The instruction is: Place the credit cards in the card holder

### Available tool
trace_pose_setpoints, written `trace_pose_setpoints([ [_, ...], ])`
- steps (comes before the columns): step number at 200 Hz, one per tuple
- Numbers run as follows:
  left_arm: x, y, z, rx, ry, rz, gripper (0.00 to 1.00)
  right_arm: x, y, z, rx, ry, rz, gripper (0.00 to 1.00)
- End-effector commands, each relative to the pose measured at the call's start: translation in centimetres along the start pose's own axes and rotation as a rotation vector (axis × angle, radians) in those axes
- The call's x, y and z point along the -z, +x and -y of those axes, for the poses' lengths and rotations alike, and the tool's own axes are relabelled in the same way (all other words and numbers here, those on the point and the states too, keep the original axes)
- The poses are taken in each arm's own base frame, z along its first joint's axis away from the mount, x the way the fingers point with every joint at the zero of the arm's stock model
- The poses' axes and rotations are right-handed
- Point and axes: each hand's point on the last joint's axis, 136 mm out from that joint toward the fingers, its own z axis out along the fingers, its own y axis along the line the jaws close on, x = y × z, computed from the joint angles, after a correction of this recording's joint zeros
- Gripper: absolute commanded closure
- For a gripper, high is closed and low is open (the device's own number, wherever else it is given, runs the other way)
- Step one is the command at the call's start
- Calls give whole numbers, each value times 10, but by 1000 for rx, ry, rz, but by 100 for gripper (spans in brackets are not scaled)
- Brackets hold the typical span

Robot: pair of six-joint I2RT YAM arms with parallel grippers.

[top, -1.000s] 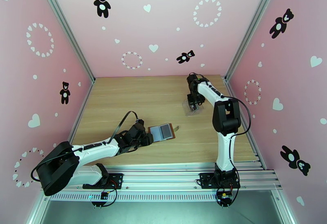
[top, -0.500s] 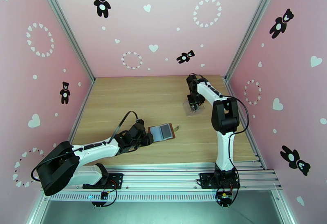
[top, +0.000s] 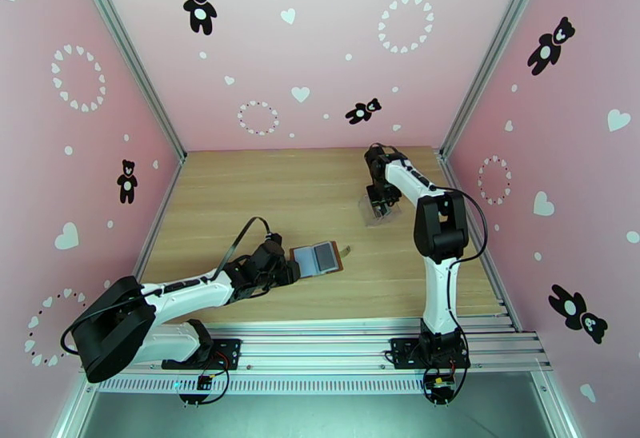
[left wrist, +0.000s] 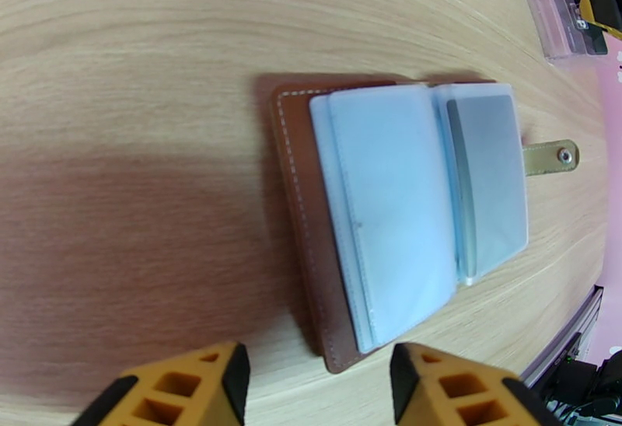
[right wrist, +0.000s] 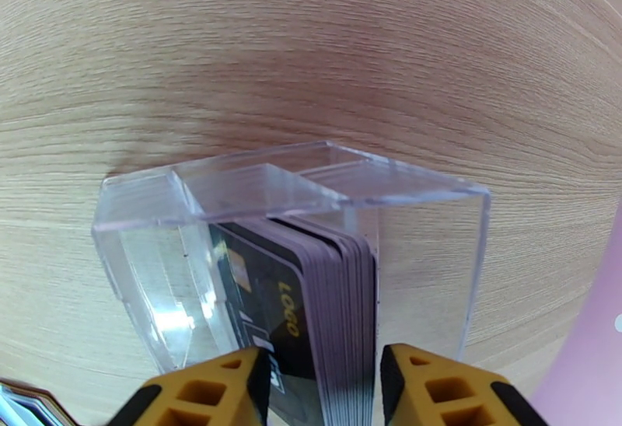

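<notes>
Shifting barely seen: right elbow nudged toward 9 o'clock, wallet (left wrist: 299, 218) unmoved on surface (left wrist: 117, 70). Right fingers (right wrist: 210, 389) set astride cards (right wrist: 311, 295) in clear case (right wrist: 420, 264), at wallet's 2 o'clock; pinch cannot be told. Left fingers (left wrist: 194, 389) spread at open wallet's edge. Extraction judged barely begun.

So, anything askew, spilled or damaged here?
Nothing stands out: the card holder lies open and flat, and the credit cards sit stacked inside the clear case, the right gripper straddling them.

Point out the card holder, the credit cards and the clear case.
card holder (left wrist: 295, 186): left wrist view, brown leather cover.
credit cards (right wrist: 272, 295): right wrist view, front card's face.
clear case (right wrist: 428, 264): right wrist view, right side wall.
</notes>
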Motion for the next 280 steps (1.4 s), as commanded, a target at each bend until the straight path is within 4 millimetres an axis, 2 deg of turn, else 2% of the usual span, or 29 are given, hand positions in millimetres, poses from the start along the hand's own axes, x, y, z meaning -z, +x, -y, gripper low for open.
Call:
trace_pose_setpoints([
  [1, -2, 1, 0, 0, -7, 5, 47, 3, 1, 8, -9, 28, -10, 56],
  [34, -1, 1, 0, 0, -6, 6, 47, 3, 1, 9, -9, 34, -9, 56],
  [69, -1, 0, 0, -1, -6, 6, 47, 8, -1, 18, -18, 77, 6, 57],
  [131, -2, 0, 1, -3, -11, 2, 47, 30, -7, 31, -63, 84, 63, 57],
  [159, -3, 0, 1, -3, -14, -2, 47, 32, -4, 42, -99, 87, 68, 57],
  [182, -4, 0, 1, -4, -16, -4, 47, 31, -4, 43, -108, 70, 70, 60],
  [210, -4, 0, 1, -3, -16, -5, 47, 30, -3, 42, -108, 63, 67, 67],
  [280, -4, 1, 0, -2, -18, -4, 46, 25, -3, 34, -100, 15, 61, 94],
])
